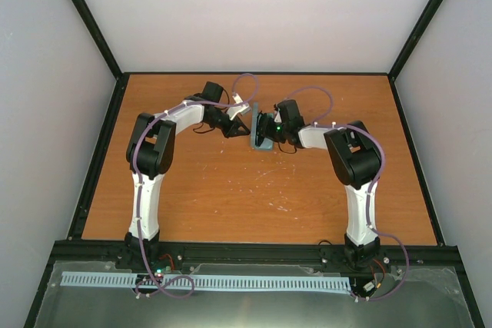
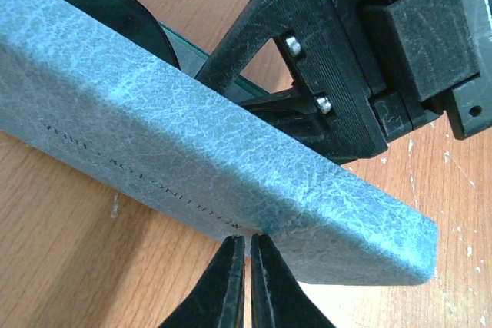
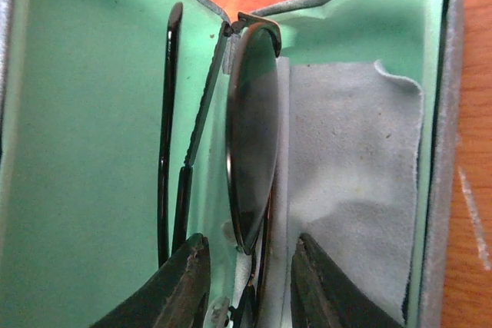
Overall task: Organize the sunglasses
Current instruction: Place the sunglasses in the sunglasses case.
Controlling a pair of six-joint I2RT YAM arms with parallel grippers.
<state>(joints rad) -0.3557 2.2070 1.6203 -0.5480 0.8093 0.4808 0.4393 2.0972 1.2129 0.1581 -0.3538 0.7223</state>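
Note:
The grey-blue case (image 1: 260, 134) lies open on its base, lid upright, between both grippers. In the right wrist view the sunglasses (image 3: 254, 136) stand on edge inside the case's green lining (image 3: 77, 151), with the temple arms folded to the left and the cloth (image 3: 346, 174) behind them. My right gripper (image 3: 250, 255) is open, one finger on each side of the lower lens, and it does not grip. My left gripper (image 2: 247, 240) is shut, with its tips against the case's outer shell (image 2: 192, 151). A dark lens (image 2: 131, 17) peeks over that shell.
The right gripper's black body (image 2: 346, 59) reaches in from the case's far side. The wooden table (image 1: 231, 197) is bounded by a black frame, with grey walls around it. The left gripper (image 1: 240, 127) and right gripper (image 1: 267, 130) meet at the table's far middle.

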